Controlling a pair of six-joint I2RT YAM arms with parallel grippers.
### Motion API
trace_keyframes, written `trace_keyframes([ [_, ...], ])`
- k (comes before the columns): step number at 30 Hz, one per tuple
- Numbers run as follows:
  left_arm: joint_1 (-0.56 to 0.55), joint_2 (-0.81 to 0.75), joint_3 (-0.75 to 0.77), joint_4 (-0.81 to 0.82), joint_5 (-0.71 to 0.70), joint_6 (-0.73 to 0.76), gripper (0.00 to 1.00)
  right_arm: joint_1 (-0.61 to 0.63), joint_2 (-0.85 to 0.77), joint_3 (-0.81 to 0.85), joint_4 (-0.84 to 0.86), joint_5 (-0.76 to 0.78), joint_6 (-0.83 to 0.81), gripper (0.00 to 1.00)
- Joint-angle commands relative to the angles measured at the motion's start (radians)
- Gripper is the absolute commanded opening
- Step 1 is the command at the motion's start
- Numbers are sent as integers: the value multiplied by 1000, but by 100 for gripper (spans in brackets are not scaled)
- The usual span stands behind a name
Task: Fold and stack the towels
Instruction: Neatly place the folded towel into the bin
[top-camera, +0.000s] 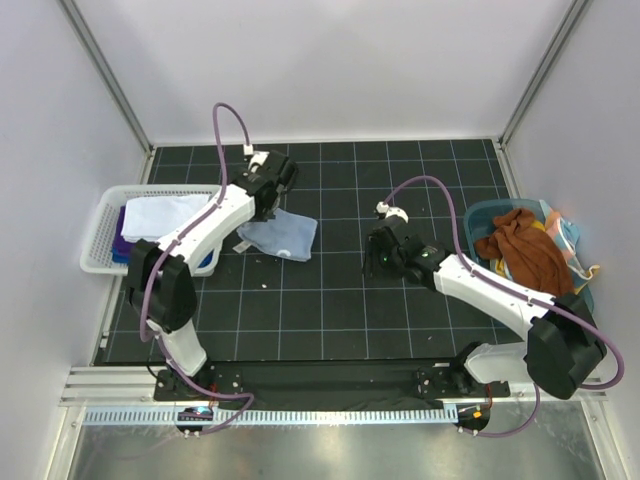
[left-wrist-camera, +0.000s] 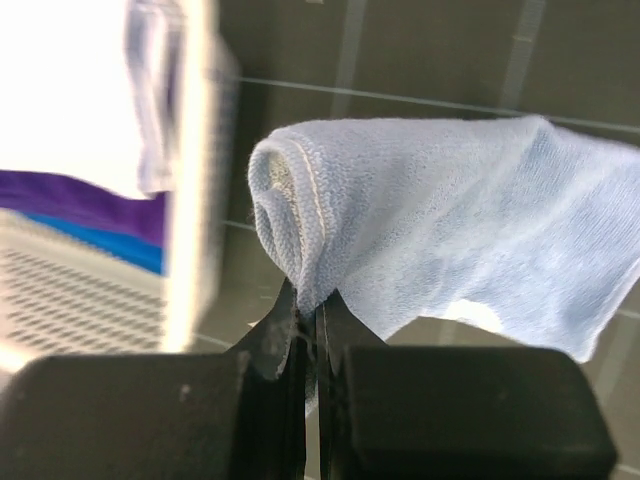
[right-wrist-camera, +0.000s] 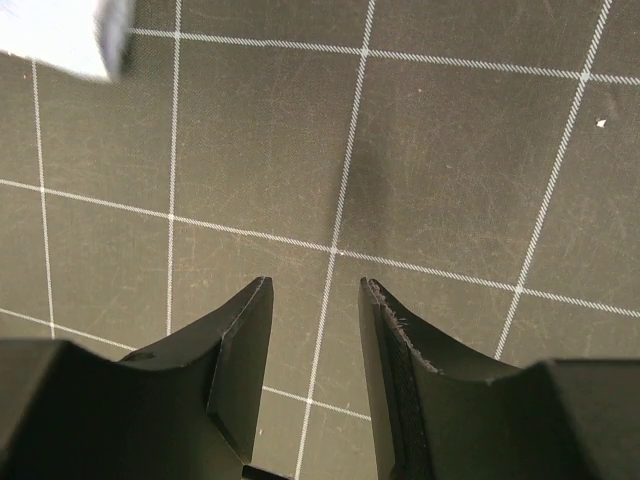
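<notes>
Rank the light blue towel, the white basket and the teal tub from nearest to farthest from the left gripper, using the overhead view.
1. light blue towel, pinched in the left gripper itself.
2. white basket, at the table's left edge.
3. teal tub, far across on the right.

Left arm (top-camera: 205, 228), right arm (top-camera: 490, 290): white links, black joints, looping purple cables (top-camera: 216, 140); tool fingers (right-wrist-camera: 238, 360) matte black, wedge-shaped.
</notes>
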Motion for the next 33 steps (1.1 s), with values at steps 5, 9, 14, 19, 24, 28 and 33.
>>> trace_keyframes([
  [5, 133, -74, 47, -81, -155, 108, 0, -3, 12, 63, 32, -33, -36, 46],
  [9, 193, -130, 39, -44, -125, 147, 0, -3, 33, 74, 45, -36, -48, 46],
  [14, 266, -146, 47, -46, -114, 209, 0, -3, 44, 64, 74, -56, -45, 46],
  [19, 337, -186, -17, 51, -59, 259, 0, -3, 46, 43, 91, -60, -42, 45],
  [24, 418, -221, -74, 138, -2, 275, 0, -3, 49, 26, 108, -83, -41, 44],
  [28, 470, -241, -134, 235, -17, 292, 0, -3, 49, 15, 119, -86, -48, 44],
  [33, 529, -249, -171, 318, -46, 295, 0, -3, 50, 18, 122, -97, -54, 43],
])
